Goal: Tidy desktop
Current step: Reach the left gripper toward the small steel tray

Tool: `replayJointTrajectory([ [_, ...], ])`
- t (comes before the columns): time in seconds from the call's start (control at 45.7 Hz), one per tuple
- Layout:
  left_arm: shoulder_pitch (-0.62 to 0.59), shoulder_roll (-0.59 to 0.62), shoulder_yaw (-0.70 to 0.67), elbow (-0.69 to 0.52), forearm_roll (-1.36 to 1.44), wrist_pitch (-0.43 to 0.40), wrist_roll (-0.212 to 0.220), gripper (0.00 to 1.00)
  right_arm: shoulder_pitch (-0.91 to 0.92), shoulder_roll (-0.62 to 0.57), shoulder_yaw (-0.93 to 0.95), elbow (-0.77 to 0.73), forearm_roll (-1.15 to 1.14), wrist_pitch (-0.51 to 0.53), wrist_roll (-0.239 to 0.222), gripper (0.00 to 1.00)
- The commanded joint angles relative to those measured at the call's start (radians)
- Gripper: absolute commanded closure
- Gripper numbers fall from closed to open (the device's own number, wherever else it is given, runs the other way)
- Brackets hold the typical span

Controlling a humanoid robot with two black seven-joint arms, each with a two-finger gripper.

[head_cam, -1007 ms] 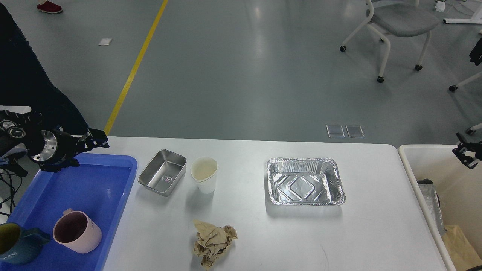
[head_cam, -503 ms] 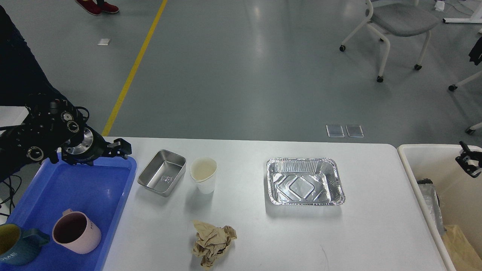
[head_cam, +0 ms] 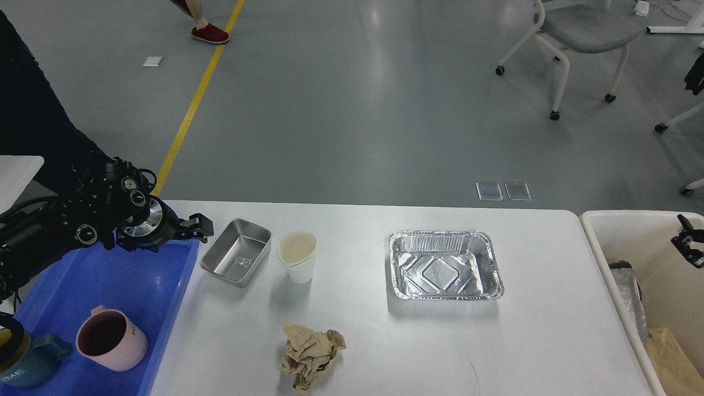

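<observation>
The white desktop (head_cam: 379,341) holds a small steel pan (head_cam: 237,252), a white paper cup (head_cam: 297,254), a foil tray (head_cam: 444,264) and a crumpled brown paper wad (head_cam: 311,355). My left gripper (head_cam: 199,229) hovers over the far right corner of the blue tray (head_cam: 137,280), just left of the steel pan; its fingers are dark and cannot be told apart. My right gripper (head_cam: 688,246) shows at the right edge above the cream bin (head_cam: 599,242), seen small, with nothing visibly in it.
A pink mug (head_cam: 111,339) and a dark blue mug (head_cam: 22,357) stand in the blue tray. The bin holds crumpled foil (head_cam: 630,297) and brown paper (head_cam: 674,357). A chair (head_cam: 577,38) stands on the floor behind.
My left gripper has moved right along the tray's far edge toward the steel pan. My right gripper has drifted slightly down and right. A person's red shoes moved right in the background.
</observation>
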Motion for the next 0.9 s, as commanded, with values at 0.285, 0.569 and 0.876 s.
replayJointTrajectory([
  [0.285, 0.047, -0.051, 0.025, 0.012, -0.004, 0.089, -0.003, 0.03, -0.002, 0.0, -0.001, 0.001, 0.0, 0.0, 0.0, 0.0],
  [0.569, 0.075, -0.085, 0.025, 0.032, -0.006, 0.119, -0.003, 0.03, -0.002, 0.005, -0.001, 0.003, 0.0, 0.0, -0.001, 0.0],
  [0.876, 0.095, -0.085, 0.024, 0.034, -0.006, 0.119, -0.003, 0.03, 0.013, 0.057, 0.02, 0.027, 0.003, 0.058, -0.001, 0.0],
])
